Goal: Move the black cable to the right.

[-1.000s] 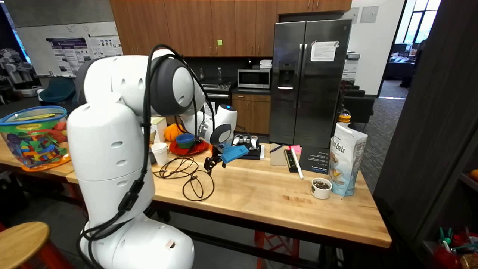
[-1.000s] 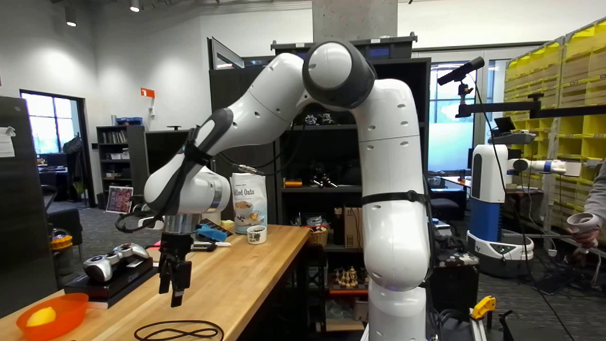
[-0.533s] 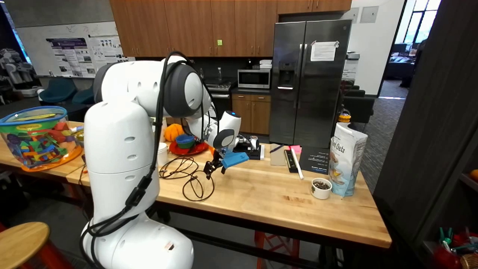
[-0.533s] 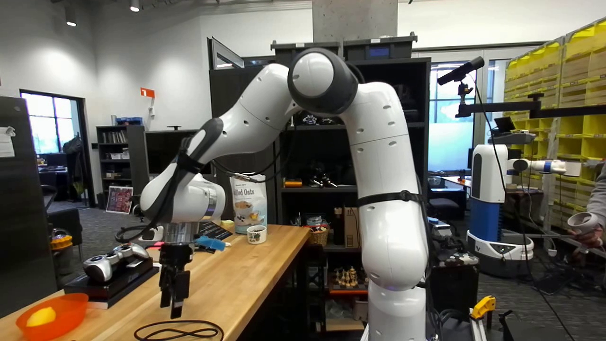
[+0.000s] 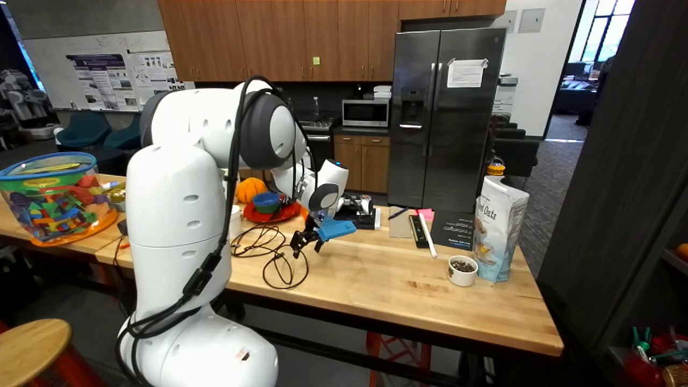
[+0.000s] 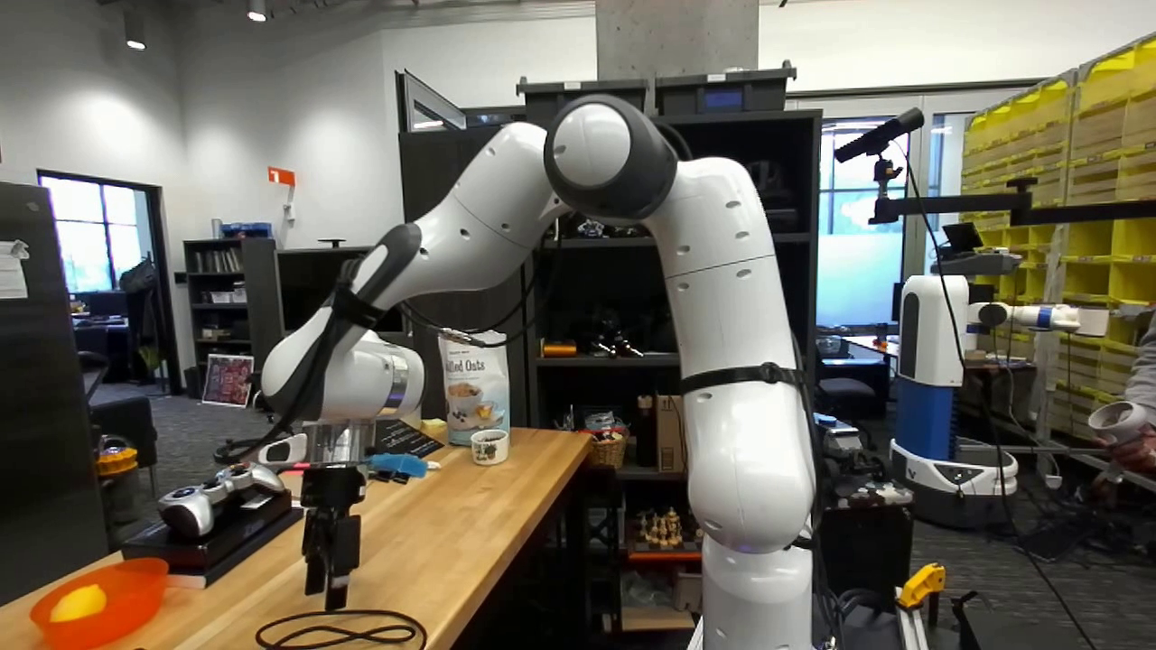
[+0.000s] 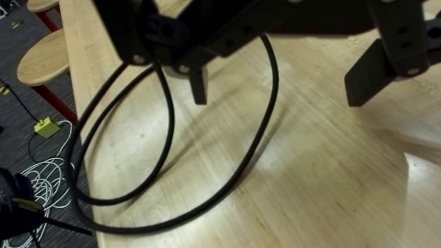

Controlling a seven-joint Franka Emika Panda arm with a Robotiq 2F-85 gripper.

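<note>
Black cable (image 7: 171, 120): loose loops on the wooden table (image 5: 376, 285), near its edge.
Gripper (image 7: 280, 86): fingers spread wide above part of the cable; contact, cannot tell.
Oats bag (image 5: 497, 231): upright, white cup (image 5: 463, 278) just beside it.

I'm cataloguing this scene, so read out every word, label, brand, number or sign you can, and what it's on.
"...lled Oats", on the bag; the first word's start isn't clear.
Too small or blurred to read:
The bag's smaller print
Fridge paper
Whiteboard posters
Black card
Toy tub label
Orange wall sign
Mark on the white-and-blue machine
</note>
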